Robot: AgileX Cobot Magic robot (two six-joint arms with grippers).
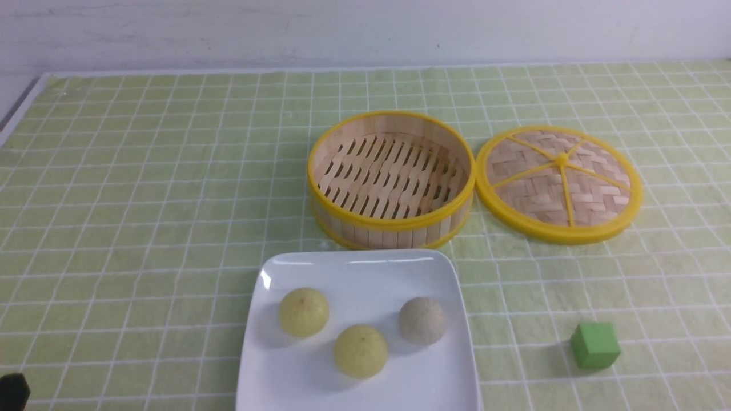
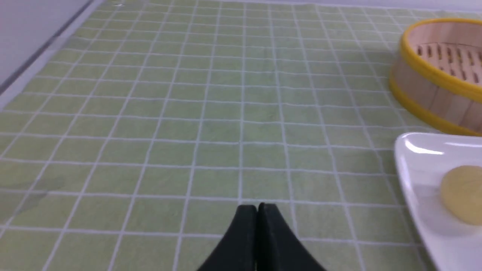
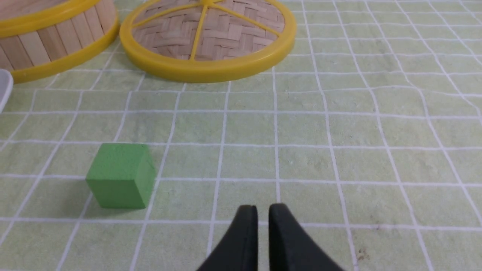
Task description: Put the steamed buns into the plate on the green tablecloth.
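Three steamed buns lie in the white square plate (image 1: 365, 268): a pale yellow bun (image 1: 303, 311), a second pale yellow bun (image 1: 360, 351) and a greyish-beige bun (image 1: 422, 321). The plate stands on the green tablecloth (image 1: 143, 200) at the front middle. In the left wrist view the plate's corner (image 2: 414, 169) and one yellow bun (image 2: 463, 194) show. My left gripper (image 2: 257, 207) is shut and empty, low over bare cloth left of the plate. My right gripper (image 3: 263, 208) is shut and empty, over bare cloth right of the green cube.
An empty bamboo steamer basket (image 1: 392, 178) stands behind the plate, its woven lid (image 1: 559, 182) lying beside it to the right. A green cube (image 1: 595, 345) sits right of the plate; it also shows in the right wrist view (image 3: 121, 175). The cloth's left edge (image 1: 23, 108) borders a white surface.
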